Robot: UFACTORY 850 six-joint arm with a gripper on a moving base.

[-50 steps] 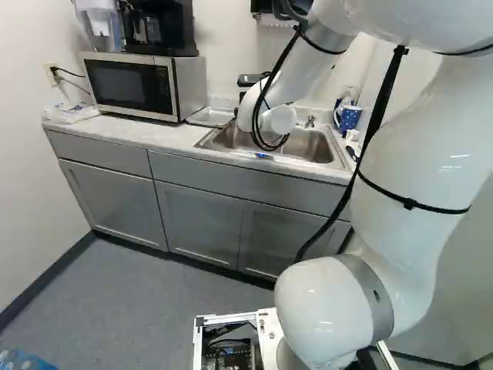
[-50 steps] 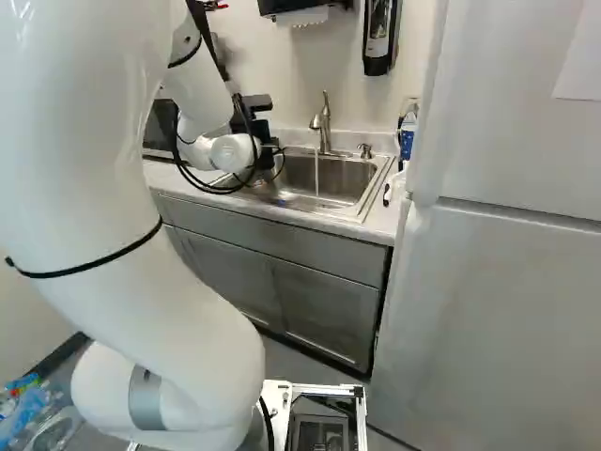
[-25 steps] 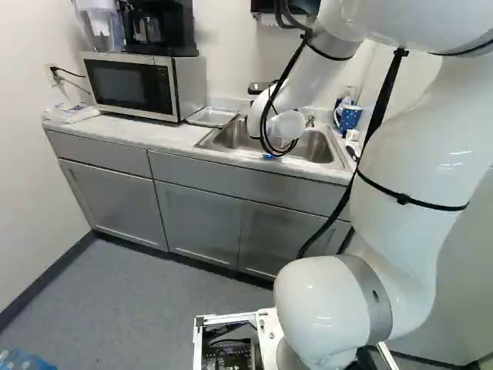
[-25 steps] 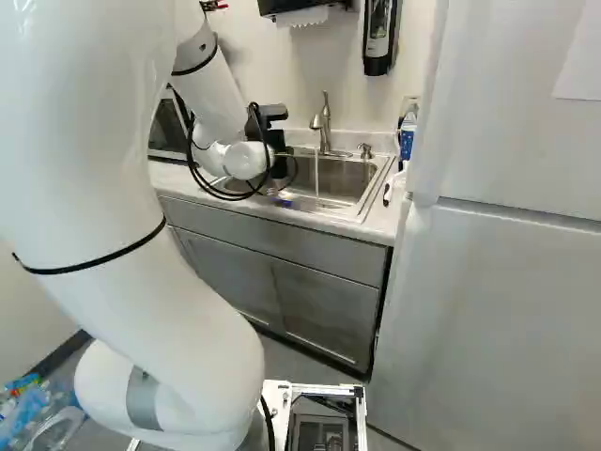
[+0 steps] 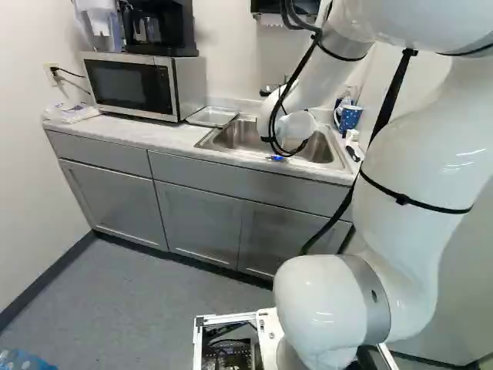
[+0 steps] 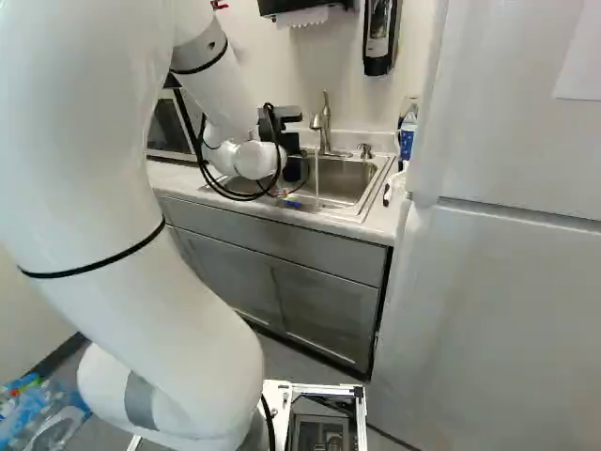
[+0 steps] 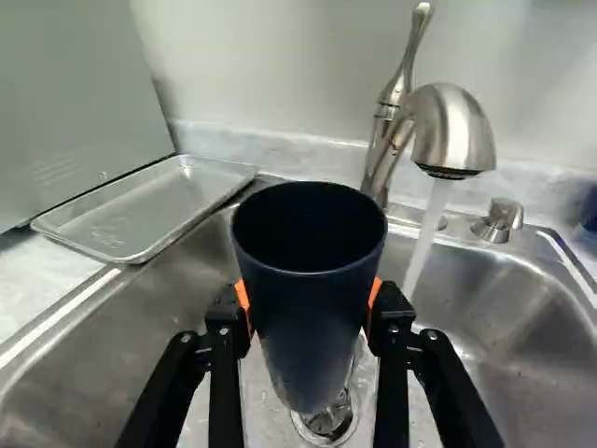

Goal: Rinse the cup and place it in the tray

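My gripper (image 6: pixel 293 167) shows partly behind the arm's wrist, above the sink, in the right base view. In the wrist view the gripper (image 7: pixel 309 313) is shut on a dark navy cup (image 7: pixel 312 289), with orange pads against its two sides. The cup is upright-looking, its open rim showing and its inside dark. Water (image 7: pixel 427 238) runs from the faucet (image 7: pixel 454 131), falling beside the cup and apart from it. A shallow metal tray (image 7: pixel 154 210) lies on the counter between the sink and the microwave, with nothing in it.
The metal sink (image 7: pixel 112 345) lies under the cup, its drain (image 7: pixel 331 420) below. The microwave (image 5: pixel 142 86) stands beyond the tray. A soap pump (image 7: pixel 500 219) stands behind the sink; a blue patterned cup (image 5: pixel 349 117) is at its far corner. A fridge (image 6: pixel 507 282) stands at the right.
The arm has moved right over the sink, closer to the running water, carrying the cup with it. The base has stayed put.
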